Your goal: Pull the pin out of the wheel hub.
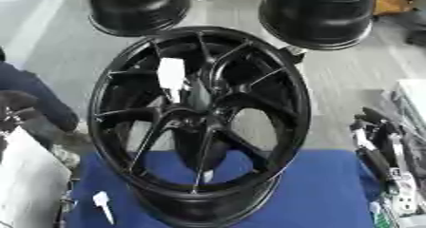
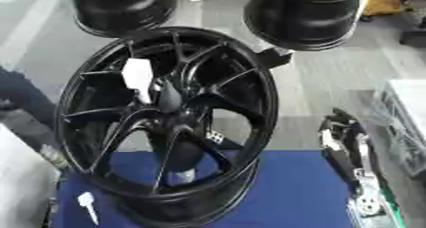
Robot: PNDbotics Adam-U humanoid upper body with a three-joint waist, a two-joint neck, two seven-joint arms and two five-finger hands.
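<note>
A large glossy black alloy wheel hub (image 1: 199, 122) with thin paired spokes lies on a blue-covered desk (image 1: 324, 189), its open face turned up and seen from above at a slant, so its axle line runs roughly upright out of the desk. A white, flat, oblong piece (image 1: 171, 73) shows among the upper-left spokes, its long axis close to vertical with the narrower end pointing down toward the hub's centre; whether this is the pin cannot be told. Another small white pointed piece (image 1: 102, 204) lies on the blue cover just left of the wheel's lower rim, its long axis running from upper left to lower right. The robot's right hand (image 2: 345, 148), black with silver parts, shows at the right edge beside the wheel and apart from it, its fingers relaxed and holding nothing. The left hand does not appear. Two more black wheel rims (image 1: 137, 7) (image 1: 320, 14) stand on the grey floor (image 1: 349, 75) behind. A person's dark sleeve (image 1: 33, 96) shows at the left edge.
</note>
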